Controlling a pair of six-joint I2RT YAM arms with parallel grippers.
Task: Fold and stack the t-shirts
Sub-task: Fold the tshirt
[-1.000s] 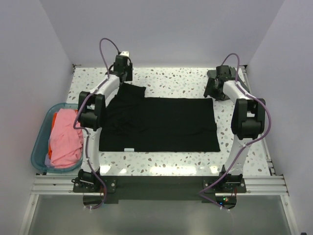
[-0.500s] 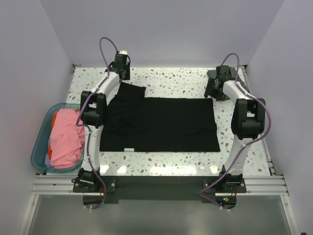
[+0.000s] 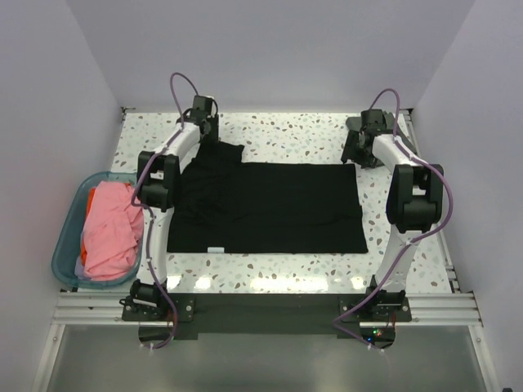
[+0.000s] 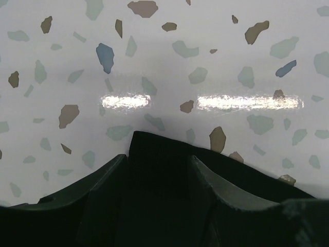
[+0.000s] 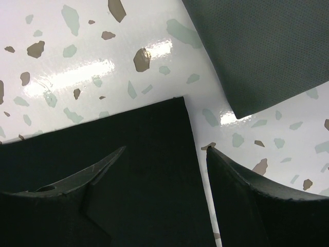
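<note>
Top external view: a large black cloth t-shirt [image 3: 270, 208] lies spread flat on the white speckled tabletop [image 3: 286, 131]. The left pincer [image 3: 204, 122] sits at its far-left sleeve and the right pincer [image 3: 359, 151] at its far-right corner. A translucent teal plastic tub [image 3: 65, 229] on the left holds a pink t-shirt [image 3: 110, 233] and an orange-red t-shirt [image 3: 102, 194].

Left wrist view: the left pincer [image 4: 158, 159] stands apart, straddling a corner of the black cloth.

Right wrist view: the right pincer [image 5: 165, 149] stands apart over the black corner. A dark grey-green t-shirt [image 5: 262, 51] lies just beyond.
</note>
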